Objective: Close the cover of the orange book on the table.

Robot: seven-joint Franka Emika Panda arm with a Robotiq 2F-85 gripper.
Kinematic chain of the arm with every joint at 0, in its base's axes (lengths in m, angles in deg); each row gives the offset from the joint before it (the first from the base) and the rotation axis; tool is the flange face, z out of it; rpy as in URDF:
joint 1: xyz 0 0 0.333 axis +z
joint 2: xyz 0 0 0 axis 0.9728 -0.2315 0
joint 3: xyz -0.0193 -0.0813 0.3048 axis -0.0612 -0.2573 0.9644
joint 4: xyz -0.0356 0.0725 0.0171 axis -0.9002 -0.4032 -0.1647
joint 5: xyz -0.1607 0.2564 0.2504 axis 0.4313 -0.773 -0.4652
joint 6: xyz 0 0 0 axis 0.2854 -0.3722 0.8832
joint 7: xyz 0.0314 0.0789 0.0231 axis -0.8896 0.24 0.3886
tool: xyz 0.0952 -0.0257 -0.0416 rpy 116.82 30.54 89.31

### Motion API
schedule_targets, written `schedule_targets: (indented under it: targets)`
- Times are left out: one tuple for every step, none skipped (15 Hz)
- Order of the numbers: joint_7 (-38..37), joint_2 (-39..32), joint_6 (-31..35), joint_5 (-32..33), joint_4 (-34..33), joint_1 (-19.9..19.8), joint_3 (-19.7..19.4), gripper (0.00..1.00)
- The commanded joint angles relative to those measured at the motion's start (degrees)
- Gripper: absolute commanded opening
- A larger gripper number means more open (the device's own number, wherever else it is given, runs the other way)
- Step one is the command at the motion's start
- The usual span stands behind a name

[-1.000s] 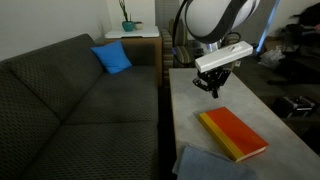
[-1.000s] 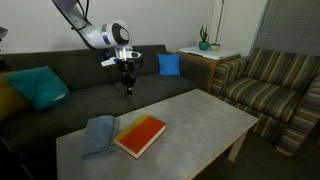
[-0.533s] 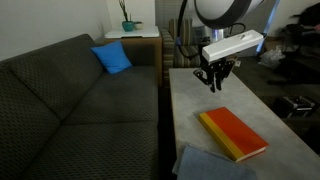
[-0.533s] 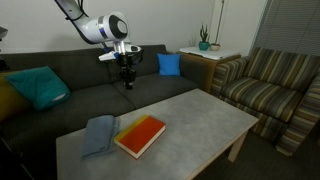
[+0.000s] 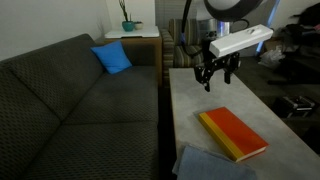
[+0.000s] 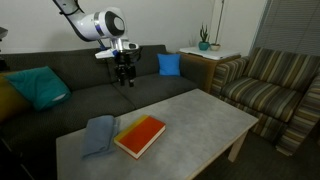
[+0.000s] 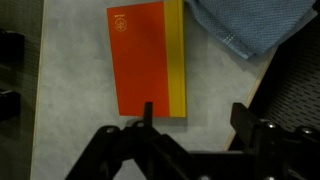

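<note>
The orange book [image 5: 232, 133] [image 6: 140, 135] lies flat on the grey table [image 5: 190, 110] [image 6: 200, 115]. In the wrist view the book [image 7: 145, 58] shows its plain orange cover [image 7: 135, 70] lying down on top, with a yellow strip along one long side. My gripper [image 5: 212, 80] [image 6: 124, 80] hangs well above the table, away from the book. In the wrist view the gripper [image 7: 195, 118] is open, its two dark fingers wide apart with nothing between them.
A grey cloth [image 5: 210, 165] [image 6: 100, 133] [image 7: 250, 25] lies beside the book near the table's end. A dark sofa [image 5: 70, 110] with a blue cushion [image 5: 113, 57] [image 6: 169, 64] runs along the table. A striped armchair [image 6: 270, 85] and a side table with a plant [image 6: 205, 45] stand beyond.
The gripper has risen higher above the table and its jaws have gone from shut to open. The book and cloth have not moved.
</note>
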Motion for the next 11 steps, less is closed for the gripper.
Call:
schedule_targets:
  targets:
    - [2.5,4.3,3.3,0.5,6.6,-0.8,0.8,1.00]
    - [2.8,4.7,3.8,0.7,7.5,-0.9,0.8,1.00]
    - [3.2,5.1,4.7,0.7,8.4,-1.0,0.8,1.00]
    - [3.7,5.4,5.4,0.8,9.2,-1.1,0.8,1.00]
    - [4.3,5.9,6.0,0.9,10.1,-1.2,0.8,1.00]
    - [5.2,6.1,6.9,0.9,11.0,-1.5,1.0,1.00]
    - [6.1,6.4,7.8,1.0,11.8,-1.6,1.1,1.00]
    - [7.1,6.7,8.2,1.3,12.6,-1.6,1.0,1.00]
    - [4.6,3.6,5.7,0.5,7.7,-0.5,0.3,1.00]
    - [4.7,3.7,5.8,0.5,8.0,-0.5,0.3,1.00]
    - [4.5,3.7,5.8,0.5,7.9,-0.5,0.3,1.00]
